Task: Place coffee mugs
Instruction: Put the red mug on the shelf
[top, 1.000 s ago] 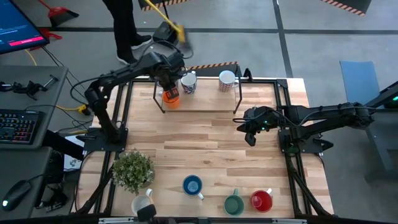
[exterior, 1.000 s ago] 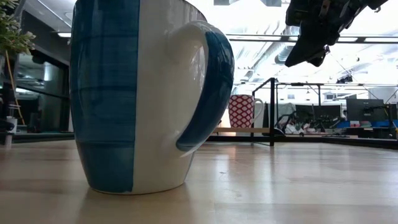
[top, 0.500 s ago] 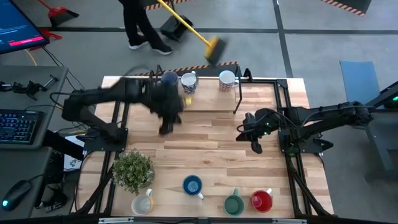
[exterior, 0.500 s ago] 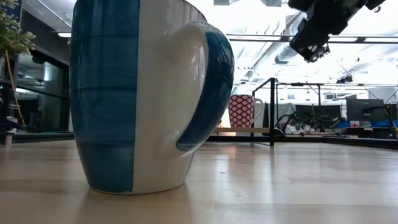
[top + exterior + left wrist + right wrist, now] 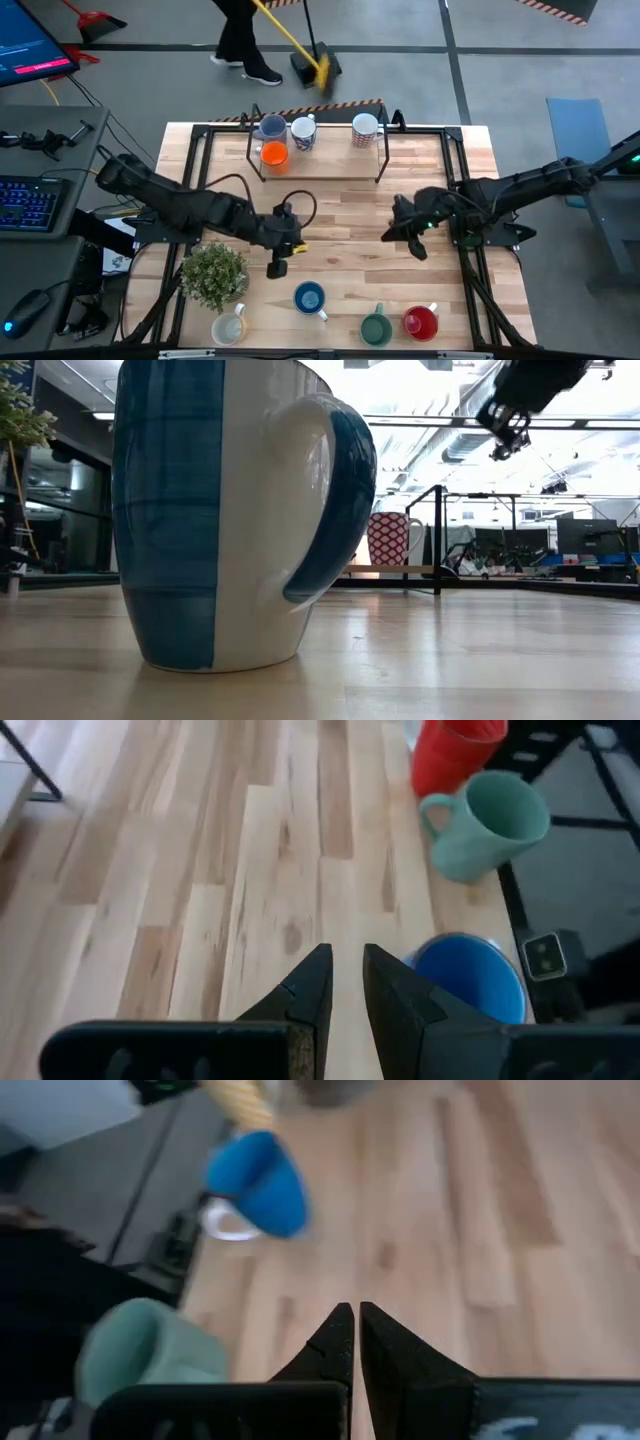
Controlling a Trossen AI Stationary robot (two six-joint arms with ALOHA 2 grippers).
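Four mugs stand on the low rack at the far edge: orange (image 5: 274,155), grey-blue (image 5: 270,127), white patterned (image 5: 303,132) and red-patterned white (image 5: 365,128). Along the near edge stand the cream (image 5: 228,328), blue (image 5: 310,298), green (image 5: 376,327) and red (image 5: 420,322) mugs. My left gripper (image 5: 278,266) hangs over the table's middle, just beyond the blue mug (image 5: 470,980), its fingers a narrow gap apart and empty (image 5: 342,982). My right gripper (image 5: 416,246) hovers right of centre, shut and empty (image 5: 353,1320). The low view shows the blue mug (image 5: 200,510) close up.
A potted green plant (image 5: 213,273) stands near the left gripper. The black rack frame (image 5: 382,160) rises at the far edge. Bare wood lies between the two rows of mugs. Beyond the table a person (image 5: 240,40) sweeps with a broom.
My left gripper has come off the orange mug on the rack and swung fast toward the near edge, ending beside the plant and the blue mug. The orange mug stays on the rack. My right gripper has drifted slightly toward the near edge.
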